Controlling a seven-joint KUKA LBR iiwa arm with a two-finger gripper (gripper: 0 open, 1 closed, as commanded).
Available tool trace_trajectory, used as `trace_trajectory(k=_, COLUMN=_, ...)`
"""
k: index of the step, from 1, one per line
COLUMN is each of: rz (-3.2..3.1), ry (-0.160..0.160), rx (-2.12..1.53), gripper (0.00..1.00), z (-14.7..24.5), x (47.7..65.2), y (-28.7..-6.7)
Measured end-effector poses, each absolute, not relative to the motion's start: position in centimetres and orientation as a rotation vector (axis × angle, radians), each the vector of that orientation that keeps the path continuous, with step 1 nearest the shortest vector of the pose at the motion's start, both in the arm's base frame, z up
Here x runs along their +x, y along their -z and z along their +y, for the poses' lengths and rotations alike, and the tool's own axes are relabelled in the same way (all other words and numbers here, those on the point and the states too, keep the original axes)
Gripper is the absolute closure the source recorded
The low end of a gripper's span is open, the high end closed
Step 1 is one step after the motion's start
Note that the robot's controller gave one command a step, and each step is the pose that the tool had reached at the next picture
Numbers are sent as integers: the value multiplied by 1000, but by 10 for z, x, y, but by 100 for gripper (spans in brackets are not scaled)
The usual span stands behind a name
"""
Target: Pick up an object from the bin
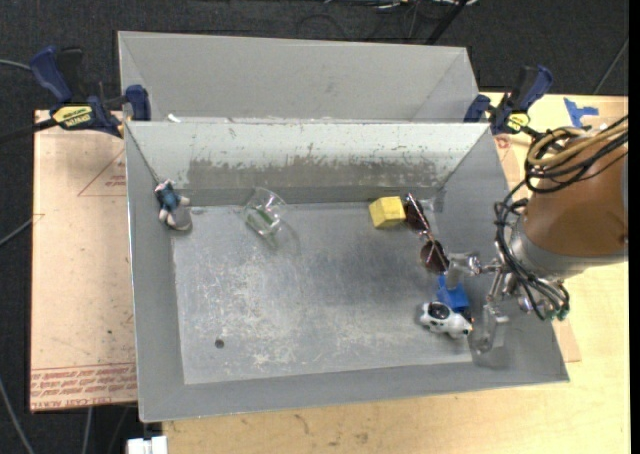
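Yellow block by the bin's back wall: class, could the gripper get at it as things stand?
Probably yes: the yellow block lies uncovered with bare floor in front, though the sunglasses close beside it may crowd the gripper.

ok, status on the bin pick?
Gripper low in the front-right corner of the bin. Nearest thing: small blue-and-white toy, just beside it toward the view's left. Sunglasses lie just behind the toy; yellow block farther back.

Grey bin [300, 347] holds yellow block [386, 212], clear cup [265, 215], sunglasses [429, 238], small figure [174, 207], blue-white toy [446, 311]
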State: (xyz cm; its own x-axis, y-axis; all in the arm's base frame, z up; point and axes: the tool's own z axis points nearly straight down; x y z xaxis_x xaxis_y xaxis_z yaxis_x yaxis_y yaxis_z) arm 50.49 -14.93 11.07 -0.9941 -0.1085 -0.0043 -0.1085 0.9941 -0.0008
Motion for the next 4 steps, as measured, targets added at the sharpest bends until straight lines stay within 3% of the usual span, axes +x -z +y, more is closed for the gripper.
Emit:
trace_trajectory(k=1, rz=3127, ry=-1, rx=-295, gripper=0, z=-149, x=495, y=-110)
trace_trajectory(k=2, rz=3137, ry=-1, rx=118, gripper=0, z=-152, x=505, y=-111)
trace_trajectory(k=3, rz=3113, ry=3, rx=-340, gripper=0, z=-154, x=504, y=-75)
trace_trajectory(k=4, rz=3115, ry=0, rx=289, gripper=100, z=-152, x=497, y=-73)
